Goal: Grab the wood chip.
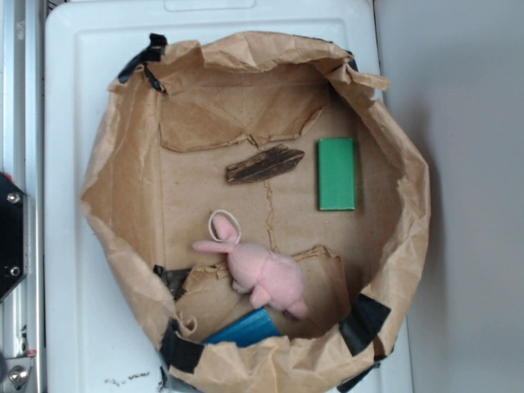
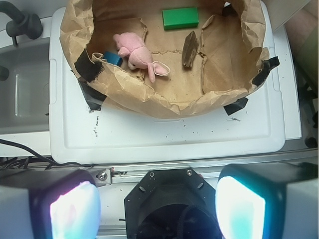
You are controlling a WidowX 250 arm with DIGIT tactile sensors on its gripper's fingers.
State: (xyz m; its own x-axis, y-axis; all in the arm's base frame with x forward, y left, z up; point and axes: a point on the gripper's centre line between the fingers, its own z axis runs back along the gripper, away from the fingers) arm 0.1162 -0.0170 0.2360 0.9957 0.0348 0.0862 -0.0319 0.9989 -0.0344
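**While the hand hangs wide open over the counter edge, the wood chip lies untouched in the bag**

Wrist view: hand (image 2: 157,204) at the bottom of frame, both fingers spread far apart, nothing between them. Left pad (image 2: 72,211) and right pad (image 2: 241,204) glow pale cyan-pink. Black mount and a metal rail sit between and just beyond them. Hand is not seen in the exterior view.

Past the rail is a white plastic lid (image 2: 164,134) with dark specks scattered on it. On it stands a brown paper bag (image 2: 164,99), rolled down into a low open ring, black tape patches on its rim.

Inside the bag:
- wood chip (image 1: 264,164) flat on the paper floor, near the middle, long axis roughly across the exterior view, slightly tilted. Clear of everything else.
- green block (image 1: 337,173) just beside the chip's right end in the exterior view, not touching.
- pink plush toy (image 1: 262,274) near the opposite side, well apart from the chip, one ear loop pointing toward it.
- blue object (image 1: 246,329) partly hidden by the bag's rim beside the plush.

Grey sink (image 2: 22,79) sits off the lid's left side in the wrist view.
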